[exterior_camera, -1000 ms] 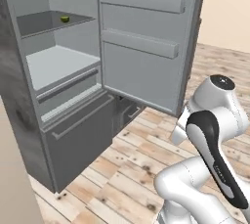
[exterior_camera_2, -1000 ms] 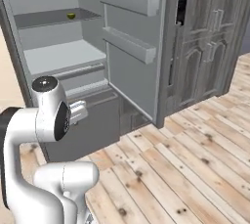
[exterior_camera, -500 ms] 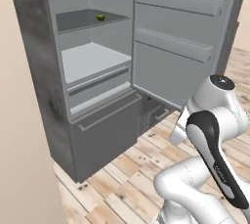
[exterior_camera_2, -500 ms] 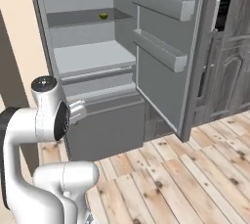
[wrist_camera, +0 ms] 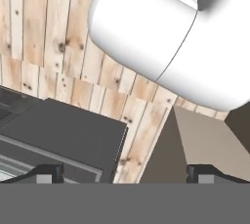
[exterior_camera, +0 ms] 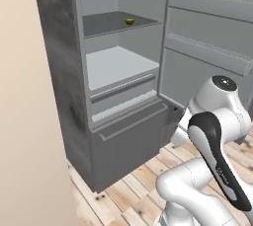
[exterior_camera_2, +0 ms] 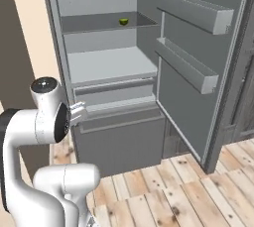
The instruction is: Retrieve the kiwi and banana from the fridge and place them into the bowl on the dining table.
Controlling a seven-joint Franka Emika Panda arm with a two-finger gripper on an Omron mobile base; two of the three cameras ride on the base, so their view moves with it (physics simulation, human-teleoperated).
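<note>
Left base view: arm folded low in front of the open fridge (exterior_camera: pixel 74 96), wrist turned downward; kiwi (exterior_camera: pixel 129 21) sits alone toward the front of the upper shelf, well apart from the arm. Hand view: gripper (wrist_camera: pixel 125 173) looks down at the plank floor (wrist_camera: pixel 44 32) and the fridge's dark bottom drawer, fingertips (wrist_camera: pixel 49 171) spread wide, nothing between them. Right base view adds the door's two rack shelves (exterior_camera_2: pixel 186 65).

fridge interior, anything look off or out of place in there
Nothing looks spilled, tilted or damaged. The fridge stands with its door swung wide open, and its shelves sit level. One thing stands out against the task: the kiwi sits alone on the upper shelf, and I can see no banana on the shelves in view.
</note>
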